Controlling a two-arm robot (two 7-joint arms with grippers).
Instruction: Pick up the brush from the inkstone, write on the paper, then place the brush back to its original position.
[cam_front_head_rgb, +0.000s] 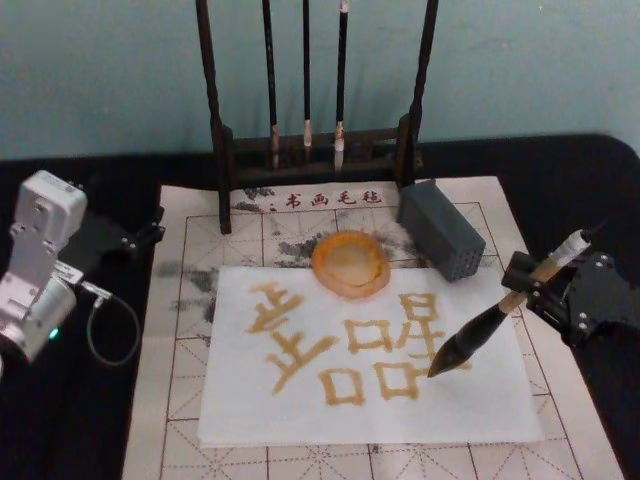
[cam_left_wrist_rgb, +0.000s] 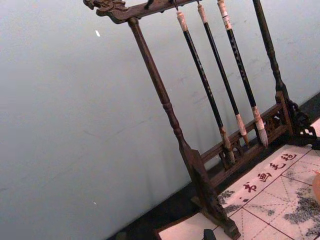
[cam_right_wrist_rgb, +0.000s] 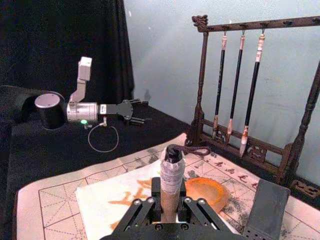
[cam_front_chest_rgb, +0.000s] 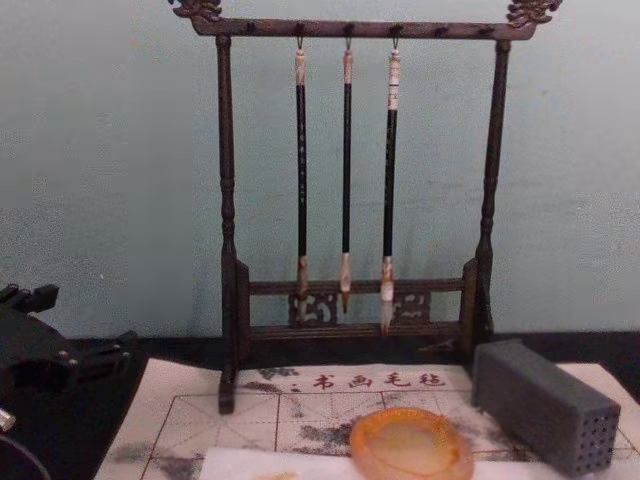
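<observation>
Head view has the right gripper (cam_front_head_rgb: 533, 290) clamped on the tan handle of the brush (cam_front_head_rgb: 480, 335); the brush slants down toward the robot's left, and its dark tuft meets or nearly meets the paper (cam_front_head_rgb: 300, 415) at the foot of the right-hand character, though I cannot tell which. Amber strokes already cover much of the sheet, so writing looks like the step in hand and probably near its end. Light pressure on the tuft should suit it, drawing the tip along the stroke rather than pushing it, then lifting it clear of the sheet before any swing toward the inkstone (cam_front_head_rgb: 350, 262). The left gripper (cam_front_head_rgb: 145, 232) is held still above the black cloth, well apart from the paper.

The inkstone sits at the paper's far edge with no brush in it, its centre paler; whether it holds liquid is unclear. The grey block (cam_front_head_rgb: 440, 230) beside it has nothing standing in its holes. Three thin brushes (cam_front_chest_rgb: 345, 170) hang on the wooden rack (cam_front_chest_rgb: 228, 200).
</observation>
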